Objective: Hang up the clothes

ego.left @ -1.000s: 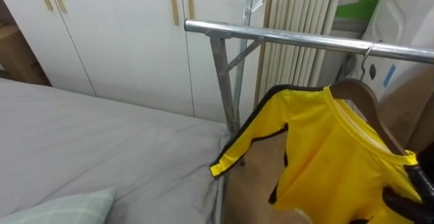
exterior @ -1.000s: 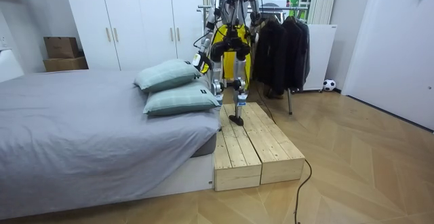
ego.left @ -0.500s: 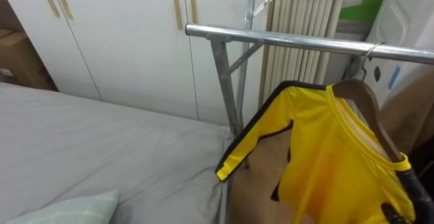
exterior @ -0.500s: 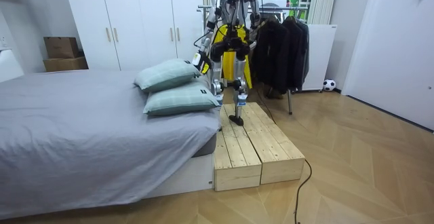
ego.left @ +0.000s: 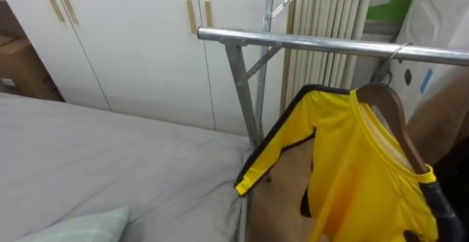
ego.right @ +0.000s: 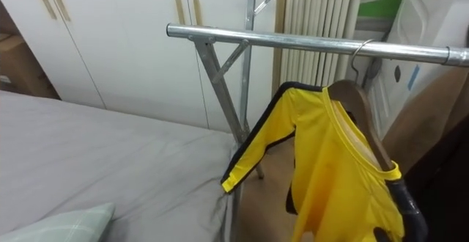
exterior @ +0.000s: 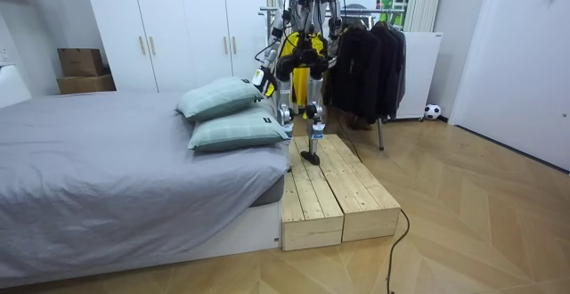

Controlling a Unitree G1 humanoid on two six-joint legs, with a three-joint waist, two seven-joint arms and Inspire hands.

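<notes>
– Yellow shirt point(ego.left: 352, 169), location?
– On wooden hanger point(ego.left: 392, 114), hook over steel rail point(ego.left: 322, 44), beside grey bed point(ego.left: 110, 161).
– Change?
– Right hand point(ego.left: 447, 202) has sunk at the shirt's shoulder; grip cannot be told. Hanging likely done.

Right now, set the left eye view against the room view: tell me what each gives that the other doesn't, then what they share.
Left eye view: the wooden hanger with its hook on the steel rail, and the black-edged sleeve hanging toward the bed.
Room view: the robot standing on a wooden platform beside the bed, dark clothes further along the rack, a ball on the floor.
Shared: the yellow shirt, the bed, the white wardrobe.
</notes>
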